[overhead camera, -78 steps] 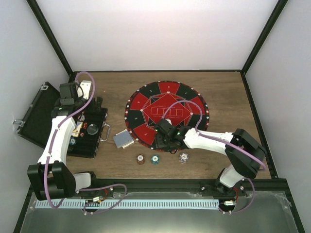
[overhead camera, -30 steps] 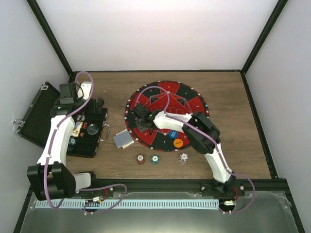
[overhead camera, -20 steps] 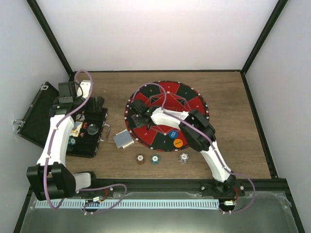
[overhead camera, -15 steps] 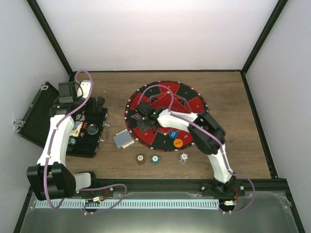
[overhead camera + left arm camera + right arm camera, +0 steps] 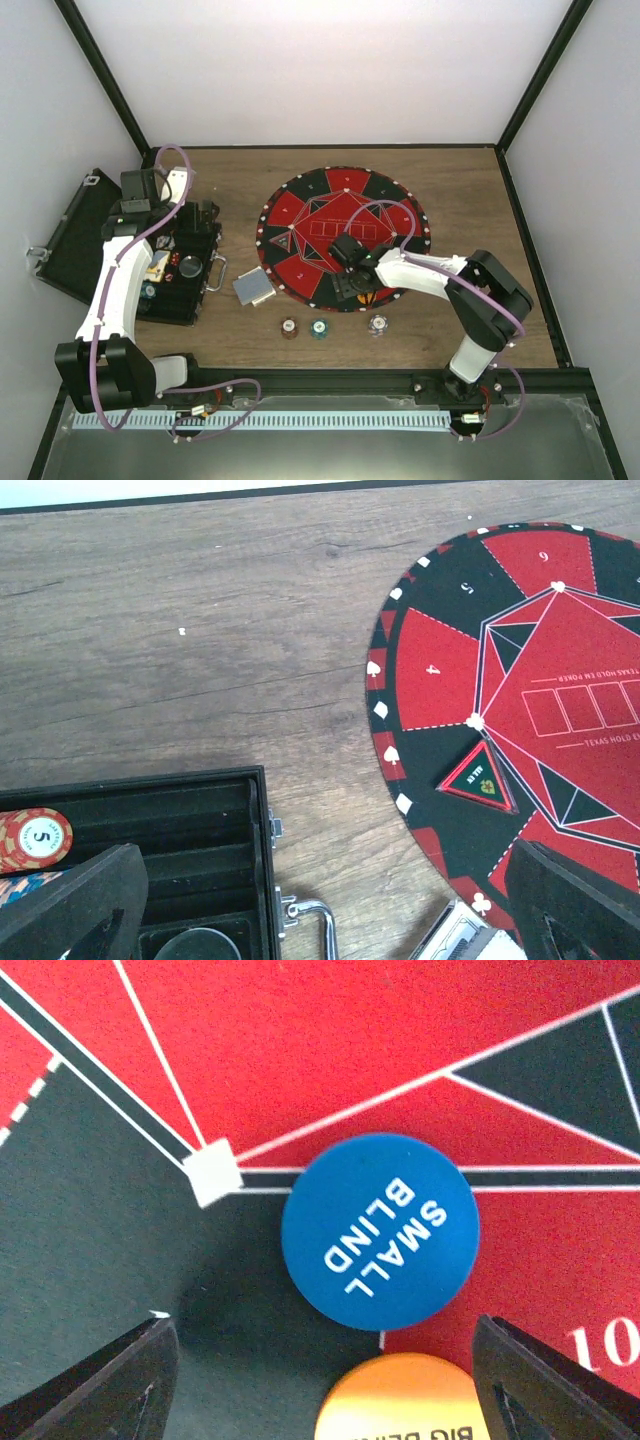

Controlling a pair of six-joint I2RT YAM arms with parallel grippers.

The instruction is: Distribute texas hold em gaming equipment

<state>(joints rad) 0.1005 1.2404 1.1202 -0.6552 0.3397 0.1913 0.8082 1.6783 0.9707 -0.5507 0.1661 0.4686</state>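
In the right wrist view a blue disc (image 5: 380, 1230) marked SMALL BLIND lies flat on the red and black round mat (image 5: 120, 1250). An orange disc (image 5: 400, 1400) sits just below it. My right gripper (image 5: 325, 1360) hovers over both discs, open and empty; in the top view it (image 5: 352, 278) is at the mat's near edge. Three stacks of poker chips (image 5: 319, 328) stand in a row on the wood in front of the mat. A grey card deck (image 5: 253, 288) rests beside the mat's left rim. My left gripper (image 5: 320, 910) is open and empty above the case edge.
The black hinged case (image 5: 185, 270) stands open at the left, with a red chip (image 5: 35, 838) in a slot and its lid (image 5: 75, 235) laid back. A triangular ALL IN marker (image 5: 478, 777) lies on the mat's left part. Black frame posts border the table.
My right arm swung from the mat's left side back to its near edge over the discs, and its jaws opened wider. The left arm stayed still.
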